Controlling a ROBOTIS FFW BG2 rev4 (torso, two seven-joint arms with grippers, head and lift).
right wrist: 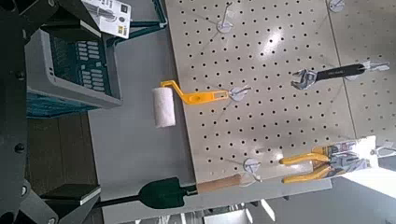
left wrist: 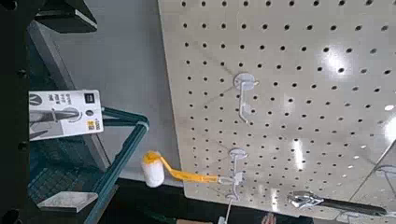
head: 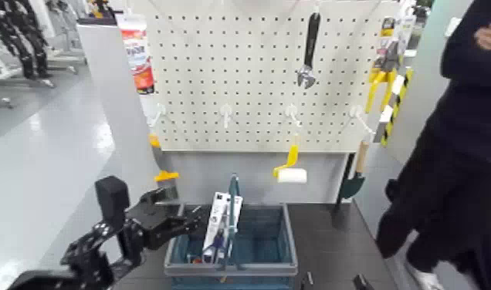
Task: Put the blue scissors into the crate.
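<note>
Blue scissors (head: 208, 251): inside the crate (head: 289, 239), in its left part beside the blue handle bar (head: 233, 202). Blue loops are low, toward the near side; the white card (head: 215, 220) leans with its top above the far rim.

Handling (est.): light. Card probably stiff enough to pinch but bendable, with a smooth face that may slip; blades rigid, nothing fragile. If a regrip is needed: take the upper card by its two long edges, above the blades, clear of the bar.

Position: left gripper (left wrist: 93, 110) is just left of the card, its jaws spread wide and gripping nothing. Card lies beyond the tips, across the gap between them. Release looks done; withdrawal should avoid snagging card or bar.

Right gripper (right wrist: 70, 114): idle at the near right, jaws apart, empty.
</note>
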